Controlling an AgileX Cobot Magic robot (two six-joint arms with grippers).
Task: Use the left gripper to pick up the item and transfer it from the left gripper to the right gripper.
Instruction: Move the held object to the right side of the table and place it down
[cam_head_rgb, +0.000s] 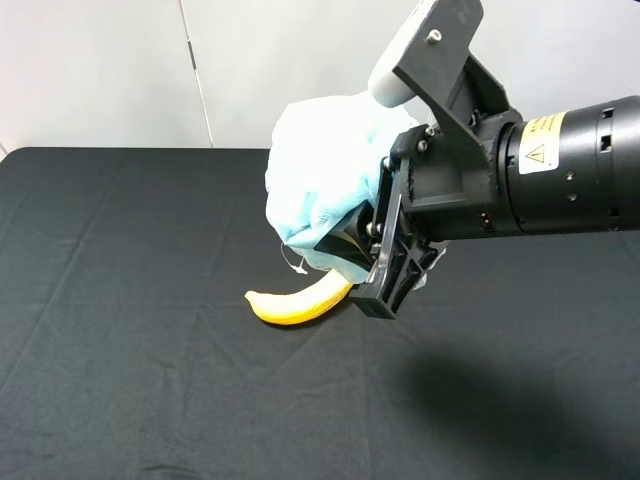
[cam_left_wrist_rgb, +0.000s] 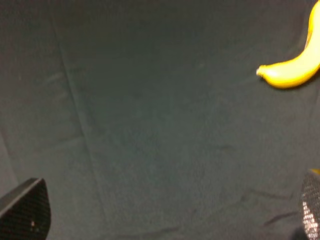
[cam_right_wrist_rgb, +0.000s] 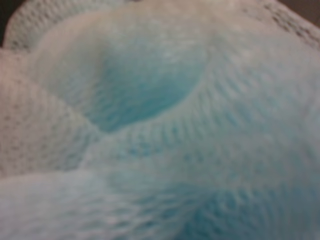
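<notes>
Left gripper (cam_left_wrist_rgb: 167, 210) spread wide over the black cloth (cam_left_wrist_rgb: 150, 100), nothing in it, banana (cam_left_wrist_rgb: 290, 72) off to one side. Up high, the blue pouf (cam_head_rgb: 320, 190) hangs above the banana, clamped in the right gripper (cam_head_rgb: 385, 285) (fingertips half buried in mesh). The right wrist view shows only blurred netting.
</notes>
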